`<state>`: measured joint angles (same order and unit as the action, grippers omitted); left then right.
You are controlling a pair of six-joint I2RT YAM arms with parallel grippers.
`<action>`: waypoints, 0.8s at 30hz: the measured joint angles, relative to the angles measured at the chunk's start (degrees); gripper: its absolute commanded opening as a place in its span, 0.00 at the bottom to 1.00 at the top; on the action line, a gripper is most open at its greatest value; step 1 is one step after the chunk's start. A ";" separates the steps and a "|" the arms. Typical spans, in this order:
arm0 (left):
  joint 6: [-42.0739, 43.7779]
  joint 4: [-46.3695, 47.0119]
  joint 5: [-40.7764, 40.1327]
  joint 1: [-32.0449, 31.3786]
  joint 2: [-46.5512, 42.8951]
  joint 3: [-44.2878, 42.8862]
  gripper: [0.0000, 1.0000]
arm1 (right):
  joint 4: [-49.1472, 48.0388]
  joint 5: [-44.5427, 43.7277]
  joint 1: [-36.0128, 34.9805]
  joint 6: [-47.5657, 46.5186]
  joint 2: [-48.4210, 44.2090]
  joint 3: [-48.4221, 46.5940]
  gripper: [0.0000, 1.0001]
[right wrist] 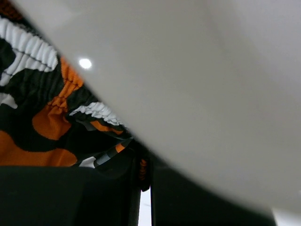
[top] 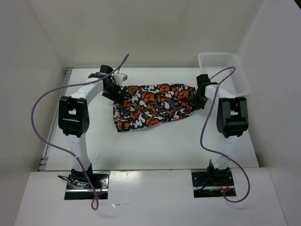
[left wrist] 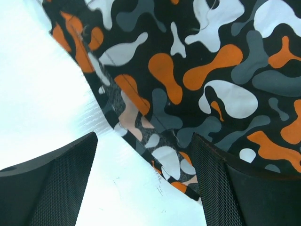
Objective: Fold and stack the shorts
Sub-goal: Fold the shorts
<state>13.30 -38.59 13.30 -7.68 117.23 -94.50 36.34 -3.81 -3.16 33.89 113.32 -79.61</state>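
The left pincer (left wrist: 146, 188) is spread apart near the worktop's (top: 155, 146) left edge. The leg hem of the shorts (top: 153, 106) lies between its fingers (left wrist: 56, 188), ungripped. The shorts run left to right, parallel to the far edge, an arm at each end. The right pincer (right wrist: 141, 188) looks clamped on the waistband, though a pale blur hides most of that view.

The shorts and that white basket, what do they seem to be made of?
The shorts look like thin, matte printed cloth: stitched seams show in the left wrist view, a gathered elastic waistband in the right. The basket looks like white moulded plastic, probably fairly stiff, going by its even lattice walls.
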 measured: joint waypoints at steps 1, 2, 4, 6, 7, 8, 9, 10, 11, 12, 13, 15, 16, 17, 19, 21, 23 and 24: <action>0.00 0.02 0.04 0.00 0.00 0.00 0.88 | 0.11 -0.07 0.02 -0.42 -0.87 1.09 0.02; 0.00 0.02 0.07 0.00 0.02 0.00 0.88 | 0.15 -0.11 0.04 -0.76 -1.81 2.10 0.00; -0.02 0.02 0.11 0.00 0.02 0.02 0.88 | 0.11 -0.11 0.04 -1.49 -3.93 4.13 0.00; -0.04 0.22 0.26 0.00 0.02 0.28 0.88 | 0.26 -0.17 0.04 -2.49 -6.29 5.81 0.00; -0.07 0.33 0.37 0.00 0.02 0.57 0.88 | 0.22 -0.20 0.04 -3.10 -7.50 6.29 0.00; -0.07 0.50 0.46 0.00 0.02 0.98 0.88 | 0.02 -0.31 0.04 -3.72 -8.66 6.67 0.00; -0.09 0.61 0.48 0.00 0.02 1.44 0.88 | -0.20 -0.46 0.04 -4.46 -9.81 6.93 0.00; -0.07 0.70 0.48 -0.02 0.02 1.92 0.89 | -0.39 -0.61 0.04 -5.31 -10.78 7.02 0.00; -0.04 0.76 0.48 -0.02 0.02 2.45 0.89 | -0.83 -0.79 0.04 -6.21 -11.72 7.02 0.00; -0.04 0.90 0.50 -0.02 0.02 2.91 0.89 | -1.33 -0.96 0.04 -7.02 -12.50 7.06 0.00; -0.04 0.90 0.50 -0.13 0.02 3.30 0.89 | -1.95 -1.09 0.04 -8.02 -13.40 7.19 0.00; -0.07 1.09 0.68 -0.37 0.02 3.93 0.92 | -2.95 -1.64 -0.37 -9.97 -14.93 7.37 0.00; -0.09 1.18 0.96 -0.52 0.02 4.07 0.92 | -3.34 -2.16 -0.59 -11.21 -15.50 7.39 0.00; -0.13 1.31 1.31 -0.79 0.02 4.17 0.92 | -3.67 -2.97 -1.14 -12.31 -15.93 7.41 0.00; -0.22 1.77 2.23 -1.51 0.02 4.17 0.93 | -4.17 -5.07 -3.52 -14.78 -16.61 7.43 0.00; -0.31 2.69 2.78 -2.27 0.02 4.17 0.93 | -4.76 -6.97 -7.21 -17.05 -17.11 7.41 0.00; -0.59 3.41 3.21 -3.04 0.02 4.17 0.93 | -5.03 -8.24 -11.39 -18.86 -17.38 6.67 0.00; -0.98 3.54 3.19 -3.43 0.09 4.15 0.93 | -5.14 -9.03 -13.70 -19.80 -17.38 5.88 0.00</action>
<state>12.32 -35.05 16.49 -11.11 117.32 -90.35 31.20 -12.84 -16.86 14.09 95.94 -73.73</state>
